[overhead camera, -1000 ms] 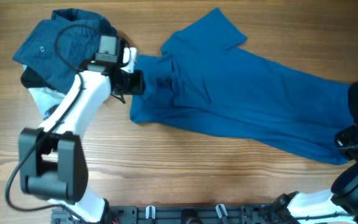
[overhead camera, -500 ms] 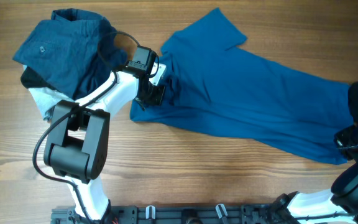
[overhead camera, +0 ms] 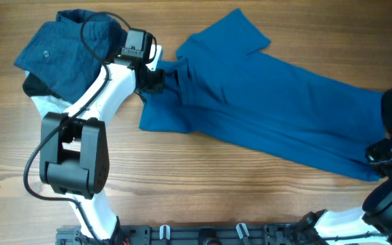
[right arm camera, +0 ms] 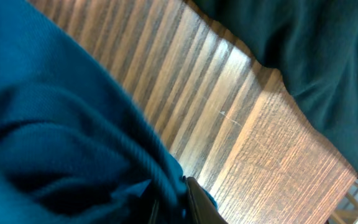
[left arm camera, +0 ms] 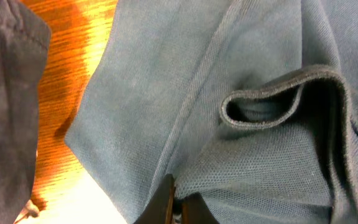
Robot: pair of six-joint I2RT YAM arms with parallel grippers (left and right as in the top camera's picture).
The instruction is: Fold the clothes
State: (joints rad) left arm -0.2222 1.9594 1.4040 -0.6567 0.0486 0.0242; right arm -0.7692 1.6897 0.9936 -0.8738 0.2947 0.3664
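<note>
A blue polo shirt (overhead camera: 264, 102) lies spread across the table, from the upper middle down to the right edge. My left gripper (overhead camera: 165, 80) is shut on the shirt's left end near the collar; in the left wrist view the jaws (left arm camera: 178, 208) pinch the knit fabric (left arm camera: 229, 124) beside a collar fold. My right gripper (overhead camera: 381, 151) is shut on the shirt's lower right end; in the right wrist view the jaws (right arm camera: 169, 202) clamp a bunched blue edge (right arm camera: 61, 130) over the wood.
A pile of folded dark blue clothes (overhead camera: 67, 51) with a white piece under it (overhead camera: 46, 107) sits at the upper left, close to my left arm. A dark garment (right arm camera: 309, 56) lies beyond the right gripper. Bare wood table (overhead camera: 203, 184) runs along the front.
My left gripper swung right onto the shirt's left edge, then drew back up and left with the fabric. The shirt's lower left corner shifted. The right arm has not moved.
</note>
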